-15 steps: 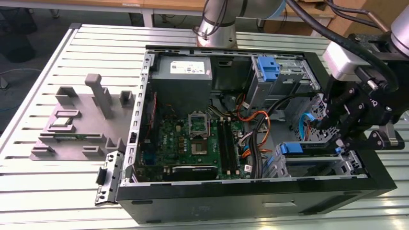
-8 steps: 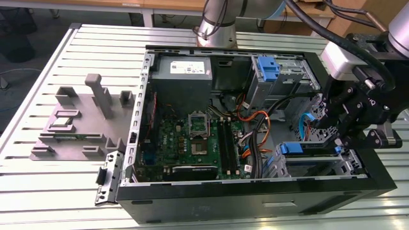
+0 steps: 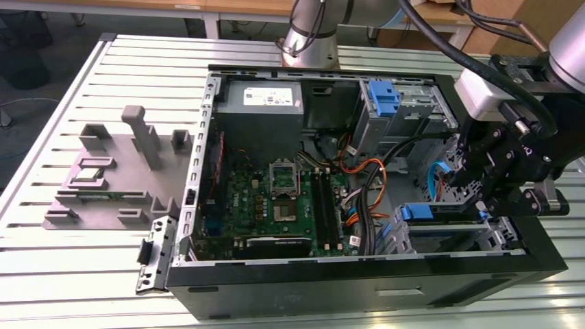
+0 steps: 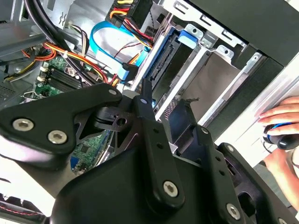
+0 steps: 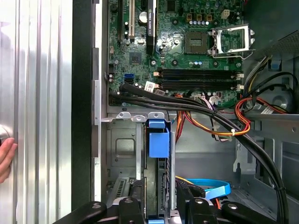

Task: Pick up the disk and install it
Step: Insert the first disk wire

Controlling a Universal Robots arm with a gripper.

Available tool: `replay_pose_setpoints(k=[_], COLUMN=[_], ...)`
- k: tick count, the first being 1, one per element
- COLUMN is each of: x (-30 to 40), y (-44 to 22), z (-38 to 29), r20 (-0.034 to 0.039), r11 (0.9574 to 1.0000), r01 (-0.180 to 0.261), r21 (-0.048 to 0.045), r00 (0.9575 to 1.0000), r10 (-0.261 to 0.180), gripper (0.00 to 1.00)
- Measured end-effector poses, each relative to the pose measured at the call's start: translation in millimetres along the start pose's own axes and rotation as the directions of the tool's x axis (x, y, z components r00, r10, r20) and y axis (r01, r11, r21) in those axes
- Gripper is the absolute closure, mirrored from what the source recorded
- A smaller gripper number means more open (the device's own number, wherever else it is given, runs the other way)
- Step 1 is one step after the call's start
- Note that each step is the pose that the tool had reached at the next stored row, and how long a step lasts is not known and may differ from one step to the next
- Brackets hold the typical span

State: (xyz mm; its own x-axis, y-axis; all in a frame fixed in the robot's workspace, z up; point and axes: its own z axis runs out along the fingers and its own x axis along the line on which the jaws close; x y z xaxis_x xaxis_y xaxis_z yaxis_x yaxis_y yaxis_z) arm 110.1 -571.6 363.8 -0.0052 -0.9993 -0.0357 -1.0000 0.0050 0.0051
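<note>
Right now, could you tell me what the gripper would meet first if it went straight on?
Most likely the disk in its blue carrier, standing in the drive bay ahead of the gripper; depth is unclear.

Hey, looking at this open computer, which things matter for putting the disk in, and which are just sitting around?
Part of the job: the disk in its blue carrier, the end effector at it, the metal drive bay.

Just lying about: the power supply, the motherboard, the other blue caddy, the grey fixture, a person's hand.
</note>
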Motion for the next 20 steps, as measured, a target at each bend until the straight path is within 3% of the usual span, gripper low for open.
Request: replay_pose_setpoints(k=[20], x=[-0.2], y=[0.0], z=[-6.4], r20=[0.0], r11=[1.0], r01=[0.0], r21=[0.0002], r00=[1.0], r10=[0.0], gripper=[0.58])
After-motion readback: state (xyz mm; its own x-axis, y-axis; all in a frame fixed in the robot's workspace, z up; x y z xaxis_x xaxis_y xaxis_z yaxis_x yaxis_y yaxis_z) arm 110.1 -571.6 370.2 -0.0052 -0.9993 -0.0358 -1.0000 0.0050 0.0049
